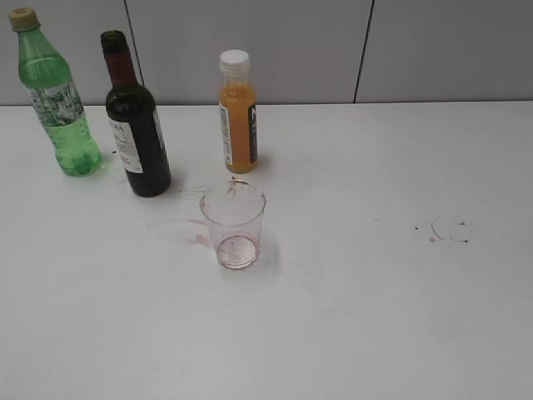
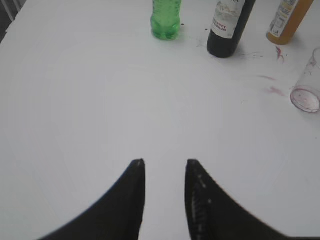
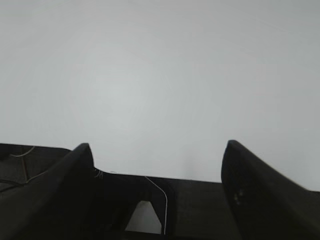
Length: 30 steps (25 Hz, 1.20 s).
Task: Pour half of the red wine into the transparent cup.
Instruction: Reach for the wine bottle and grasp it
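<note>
Three bottles are lined up along the far left of the white table (image 1: 375,317), in front of a grey panelled wall (image 1: 333,50). The wine bottle (image 1: 135,125), dark glass with a white label and dark red neck foil, is stood upright in the middle of the row, with no stopper seen on its mouth. A green soda bottle (image 1: 57,100) is placed to its left and a small orange juice bottle (image 1: 237,112) with a white cap to its right. The clear cup (image 1: 233,225) is set upright nearer than the row, in front of the juice bottle and apart from it; only a reddish film is seen at its bottom. Faint red smears (image 1: 198,239) are left on the table just beside the cup on its left, and a few small specks (image 1: 433,237) are marked far to the right.

Neither arm is seen in the exterior view. In the left wrist view, the left gripper (image 2: 165,162) is held over bare table, well short of the bottles, its fingers (image 2: 131,192) parted by a narrow gap with nothing between them. In the right wrist view, the right gripper (image 3: 157,146) is spread wide over empty table, and nothing is gripped by its fingers (image 3: 250,185).
</note>
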Tool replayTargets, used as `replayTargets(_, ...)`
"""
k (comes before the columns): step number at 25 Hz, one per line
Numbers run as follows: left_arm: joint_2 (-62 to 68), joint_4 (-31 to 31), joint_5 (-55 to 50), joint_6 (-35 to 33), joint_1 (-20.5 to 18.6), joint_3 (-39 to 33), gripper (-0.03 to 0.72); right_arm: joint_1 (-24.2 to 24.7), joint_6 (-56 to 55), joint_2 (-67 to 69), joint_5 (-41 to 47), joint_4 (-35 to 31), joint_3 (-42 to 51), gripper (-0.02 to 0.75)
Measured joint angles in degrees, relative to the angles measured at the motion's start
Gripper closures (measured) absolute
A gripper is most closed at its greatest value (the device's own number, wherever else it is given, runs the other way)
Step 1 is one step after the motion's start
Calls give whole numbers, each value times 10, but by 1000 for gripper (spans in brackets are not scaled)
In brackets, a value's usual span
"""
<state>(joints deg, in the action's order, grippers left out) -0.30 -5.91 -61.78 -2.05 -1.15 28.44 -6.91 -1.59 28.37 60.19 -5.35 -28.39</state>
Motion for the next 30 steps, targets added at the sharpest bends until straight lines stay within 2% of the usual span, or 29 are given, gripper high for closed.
replayTargets(6, 0, 0, 0, 0, 0, 0, 479, 29, 0, -68, -1, -1, 0, 143)
replayTargets(19, 0, 0, 0, 0, 0, 0, 479, 30, -1, -268, -1, -2, 0, 144)
replayTargets(30, 0, 0, 0, 0, 0, 0, 479, 30, 0, -287, -1, -2, 1, 145)
